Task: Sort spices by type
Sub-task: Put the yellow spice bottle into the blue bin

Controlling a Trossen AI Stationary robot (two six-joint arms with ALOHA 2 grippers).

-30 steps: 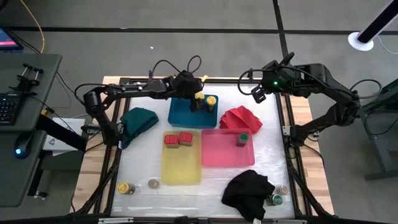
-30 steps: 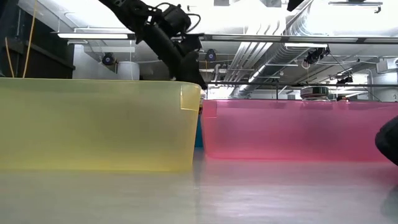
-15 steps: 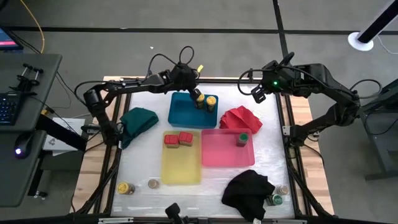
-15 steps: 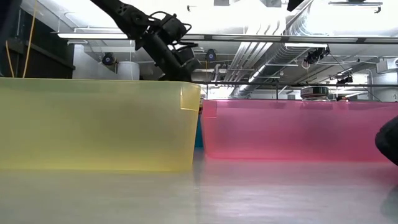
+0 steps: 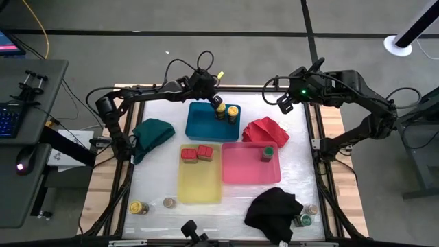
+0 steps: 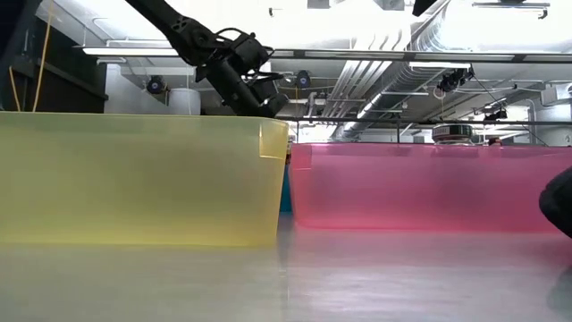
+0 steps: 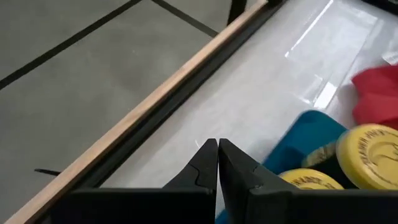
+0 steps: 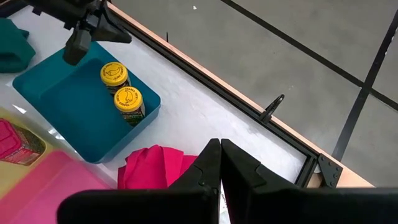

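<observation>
Two spices with yellow round lids (image 5: 220, 108) (image 5: 233, 112) stand on their bases in the blue tray (image 5: 202, 123); they also show in the right wrist view (image 8: 114, 74) (image 8: 129, 99). My left gripper (image 5: 211, 98) hangs shut and empty over the tray's far edge, just beyond the jars (image 7: 367, 146). Two small red boxes (image 5: 195, 154) stand in the yellow tray (image 5: 200, 182), and a green-lidded jar (image 5: 267, 152) stands in the pink tray (image 5: 243, 168). My right gripper (image 5: 283, 103) waits shut, high over the table's far right.
Loose jars stand at the near left (image 5: 137, 207) (image 5: 169, 202) and near right (image 5: 304, 220) (image 5: 312, 209). A black cloth (image 5: 274, 209), a red cloth (image 5: 265, 130) and a green cloth (image 5: 152, 130) lie around the trays. The table's wooden far edge (image 7: 155, 106) runs just past my left gripper.
My left gripper has left the yellow-lidded jar that it stood around in the blue tray, drawn back toward the table's far edge and a little left, rolled its wrist, and shut empty. The jar stays upright beside the other one.
</observation>
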